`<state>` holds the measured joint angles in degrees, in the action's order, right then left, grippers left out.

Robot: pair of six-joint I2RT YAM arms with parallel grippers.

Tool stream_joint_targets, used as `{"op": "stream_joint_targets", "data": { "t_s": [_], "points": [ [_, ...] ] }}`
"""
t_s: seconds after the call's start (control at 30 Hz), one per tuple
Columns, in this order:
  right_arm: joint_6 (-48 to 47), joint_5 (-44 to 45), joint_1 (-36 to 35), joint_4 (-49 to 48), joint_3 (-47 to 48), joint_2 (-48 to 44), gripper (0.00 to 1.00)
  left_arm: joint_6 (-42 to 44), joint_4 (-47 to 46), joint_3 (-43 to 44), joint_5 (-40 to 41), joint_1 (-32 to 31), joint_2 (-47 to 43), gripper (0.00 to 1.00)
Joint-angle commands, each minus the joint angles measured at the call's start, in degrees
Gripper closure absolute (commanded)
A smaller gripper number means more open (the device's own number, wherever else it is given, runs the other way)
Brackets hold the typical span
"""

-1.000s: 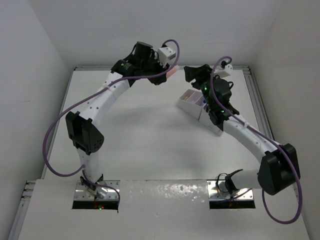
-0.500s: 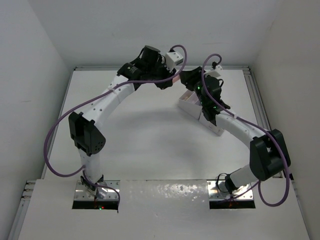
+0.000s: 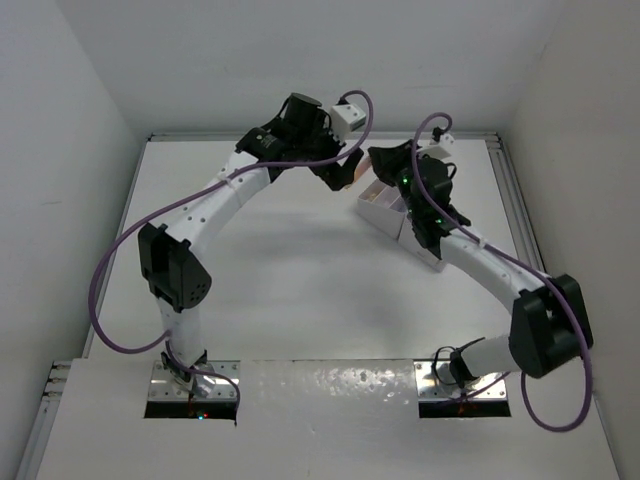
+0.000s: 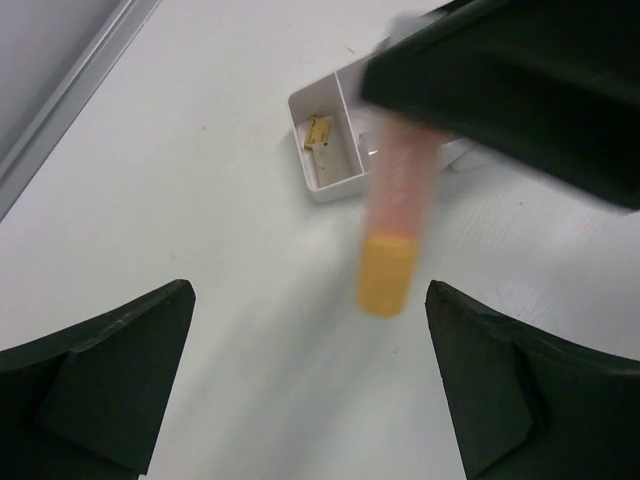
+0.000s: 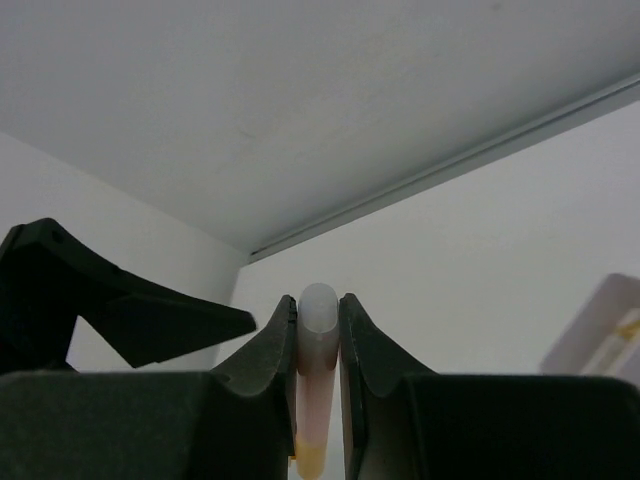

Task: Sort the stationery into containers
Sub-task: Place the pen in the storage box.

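Pastel orange, the highlighter [image 4: 393, 215] sits pinched between the right gripper's [image 5: 318, 308] narrow-set fingers, in the air above the table [image 4: 180, 170]. Its long axis runs cap-first towards the left gripper [image 4: 308, 320], whose jaws stand wide and clear of it. The organiser [image 4: 322, 175] lies just below, nearer the right arm.

The left gripper [image 4: 308, 300] had its dark fingers spread wide at 7 and 5 o'clock, touching nothing. Between them a blurred orange highlighter [image 4: 395, 230] stuck out from the right gripper [image 4: 420, 100] at 1 o'clock. At 12 o'clock sat the white organiser [image 4: 325, 188], with a small yellow piece [image 4: 318, 131] inside one compartment.
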<state>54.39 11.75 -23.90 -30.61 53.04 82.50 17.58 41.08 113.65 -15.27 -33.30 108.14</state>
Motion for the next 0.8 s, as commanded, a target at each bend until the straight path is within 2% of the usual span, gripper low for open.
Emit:
{"op": "stream_joint_targets", "data": {
  "t_s": [0.0, 0.13, 0.27, 0.37, 0.53, 0.77],
  "points": [
    [-10.34, 7.31, 1.49, 4.56, -0.91, -10.74, 1.00, -2.29, -2.41, 0.35, -0.37, 3.57, -2.31, 0.00],
    [-22.54, 18.02, 1.75, 12.40, -3.46, -20.15, 1.00, -3.78, -1.79, 0.26, -0.21, 9.29, -3.63, 0.00],
    [-27.49, 32.94, 3.15, 18.30, -10.66, -27.29, 1.00, -3.61, -1.70, -2.19, 8.38, 15.09, -4.51, 0.00],
    [-27.24, 39.38, 5.26, 20.83, -17.87, -30.02, 1.00, -4.31, -2.67, -4.39, 13.84, 19.22, -5.57, 0.00],
    [-19.33, 36.95, 9.74, 20.43, -25.25, -32.31, 1.00, -4.66, -2.76, -5.97, 14.30, 24.33, -7.32, 0.00],
    [-14.58, 32.38, 13.52, 17.43, -26.84, -28.80, 1.00, -4.49, -3.55, -8.26, 13.42, 29.07, -9.08, 0.00]
  ]
}}
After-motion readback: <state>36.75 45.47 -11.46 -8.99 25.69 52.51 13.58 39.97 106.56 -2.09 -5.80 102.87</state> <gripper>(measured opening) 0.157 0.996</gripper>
